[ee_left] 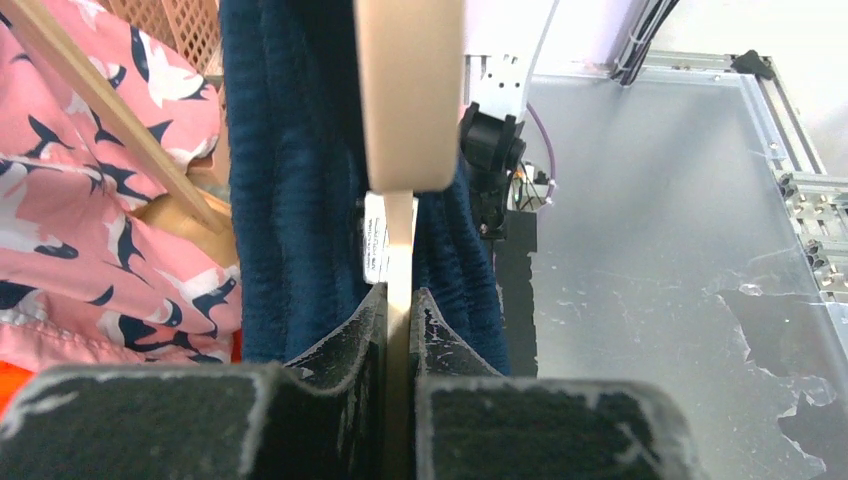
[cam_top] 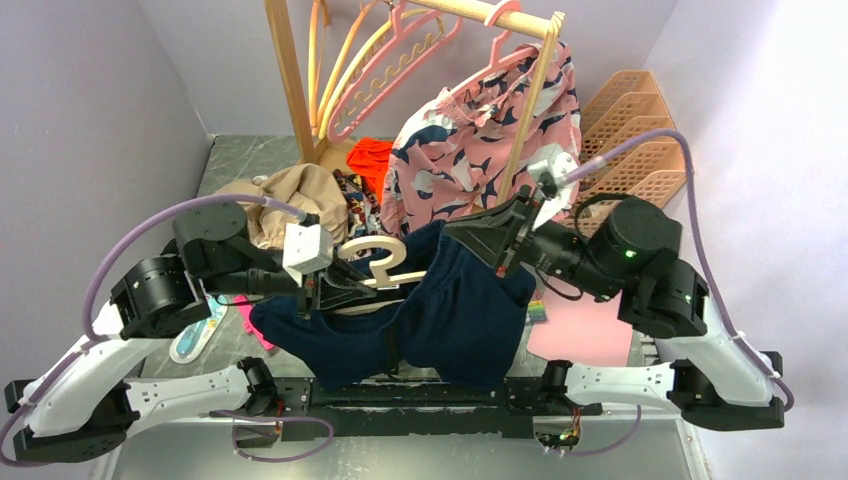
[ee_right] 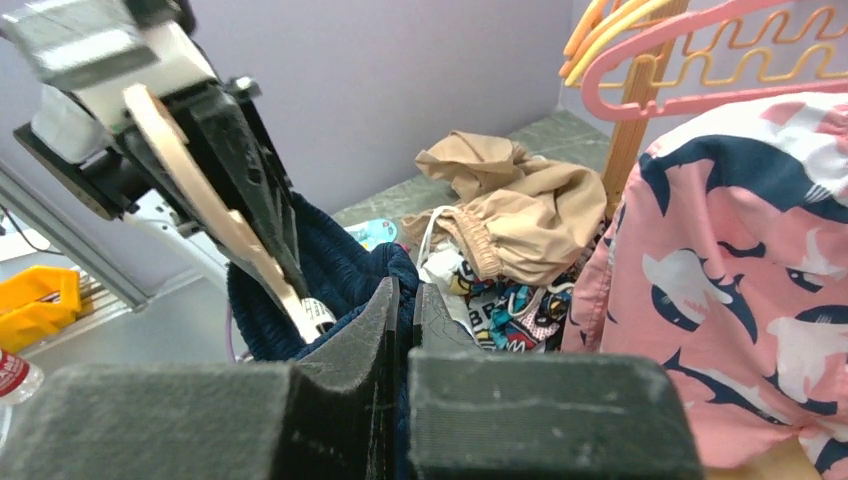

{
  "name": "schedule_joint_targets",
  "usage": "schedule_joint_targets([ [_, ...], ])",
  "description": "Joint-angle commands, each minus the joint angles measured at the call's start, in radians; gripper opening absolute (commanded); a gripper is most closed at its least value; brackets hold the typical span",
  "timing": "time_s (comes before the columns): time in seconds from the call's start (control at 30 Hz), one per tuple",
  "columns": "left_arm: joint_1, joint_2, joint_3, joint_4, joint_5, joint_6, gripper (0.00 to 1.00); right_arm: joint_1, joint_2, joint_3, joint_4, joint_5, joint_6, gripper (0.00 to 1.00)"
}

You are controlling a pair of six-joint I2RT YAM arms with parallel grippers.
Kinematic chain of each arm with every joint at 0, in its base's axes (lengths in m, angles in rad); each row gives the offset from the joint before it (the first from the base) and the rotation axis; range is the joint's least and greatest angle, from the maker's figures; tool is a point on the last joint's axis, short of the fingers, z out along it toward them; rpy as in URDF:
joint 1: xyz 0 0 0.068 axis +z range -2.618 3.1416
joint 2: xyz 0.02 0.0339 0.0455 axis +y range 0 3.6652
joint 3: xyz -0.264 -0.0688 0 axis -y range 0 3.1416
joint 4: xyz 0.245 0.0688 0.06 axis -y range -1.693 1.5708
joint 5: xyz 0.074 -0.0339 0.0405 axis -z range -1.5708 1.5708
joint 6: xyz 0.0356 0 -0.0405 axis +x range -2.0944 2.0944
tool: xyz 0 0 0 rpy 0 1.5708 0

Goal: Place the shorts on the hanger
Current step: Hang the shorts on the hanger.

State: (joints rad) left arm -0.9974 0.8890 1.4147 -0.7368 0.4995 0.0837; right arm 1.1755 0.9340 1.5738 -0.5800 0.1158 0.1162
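With left pincer (ee_left: pixel 400 300), clamps thin cream strip of hanger (cam_top: pixel 375 262), jaws shut tight on it. With right pincer (ee_right: pixel 405 290), pinches fold of shorts (cam_top: pixel 460 320), jaws closed on fabric. Shorts: plain dark navy, crinkled weave, white label inside, draped over hanger, hanging in air between both arms. Left arm: stretched rightward, wrist roughly level. Right arm: bent leftward, pincer meeting cloth just beside hanger hook. Behind: pink printed shorts (cam_top: pixel 480 130) on wooden rack (cam_top: pixel 290 80).
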Motion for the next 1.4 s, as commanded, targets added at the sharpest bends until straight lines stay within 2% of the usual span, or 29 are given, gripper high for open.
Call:
schedule_joint_targets([
  [0.0,0.0,-0.028,0.066,0.082,0.07,0.011,0.07,0.0,0.087,0.033,-0.068,-0.01,0.03,0.0],
  [0.03,0.0,-0.027,0.081,0.081,0.072,0.014,0.07,0.0,0.099,0.045,-0.093,0.02,0.038,0.0],
  [0.07,0.0,-0.026,0.1,0.076,0.073,0.019,0.07,0.0,0.111,0.059,-0.114,0.042,0.047,0.09],
  [0.13,0.0,-0.023,0.142,0.061,0.065,0.028,0.07,0.0,0.122,0.113,-0.145,0.057,0.033,0.41],
  [0.2,0.0,-0.018,0.19,0.038,0.048,0.037,0.07,0.001,0.118,0.185,-0.157,0.022,0.009,0.64],
  [0.23,0.0,-0.016,0.21,0.023,0.04,0.042,0.07,-0.001,0.112,0.22,-0.158,-0.003,-0.004,0.73],
  [0.27,0.0,-0.015,0.226,0.01,0.032,0.048,0.07,0.001,0.105,0.25,-0.16,-0.029,-0.017,0.76],
  [0.43,0.0,-0.032,0.23,-0.014,-0.03,0.057,0.07,0.0,0.045,0.293,-0.196,-0.114,-0.047,0.78],
  [0.63,0.0,-0.037,0.21,-0.016,-0.095,0.06,0.07,0.0,-0.025,0.157,-0.225,-0.169,-0.018,0.71],
  [0.73,0.0,-0.026,0.204,-0.002,-0.123,0.062,0.07,0.0,-0.044,0.106,-0.237,-0.145,-0.013,0.61],
  [0.8,0.0,-0.015,0.202,0.01,-0.145,0.06,0.07,0.0,-0.047,0.09,-0.271,-0.096,-0.02,0.48],
  [0.83,0.0,-0.008,0.2,0.011,-0.15,0.06,0.07,0.0,-0.05,0.081,-0.285,-0.068,-0.025,0.39],
  [0.87,0.0,0.001,0.2,0.01,-0.156,0.06,0.07,0.0,-0.055,0.077,-0.294,-0.054,-0.028,0.36],
  [0.93,0.0,0.021,0.197,0.001,-0.153,0.063,0.07,0.0,-0.066,0.083,-0.283,-0.053,-0.038,0.38],
  [1.03,0.0,0.046,0.176,0.002,-0.128,0.065,0.07,0.0,-0.066,0.127,-0.241,-0.085,-0.054,0.59],
  [1.1,0.0,0.056,0.156,0.018,-0.109,0.064,0.07,0.0,-0.047,0.154,-0.208,-0.122,-0.067,0.64],
  [1.37,0.0,0.102,0.135,0.048,-0.052,0.049,0.07,0.0,0.066,0.109,-0.117,-0.223,-0.101,0.65],
])
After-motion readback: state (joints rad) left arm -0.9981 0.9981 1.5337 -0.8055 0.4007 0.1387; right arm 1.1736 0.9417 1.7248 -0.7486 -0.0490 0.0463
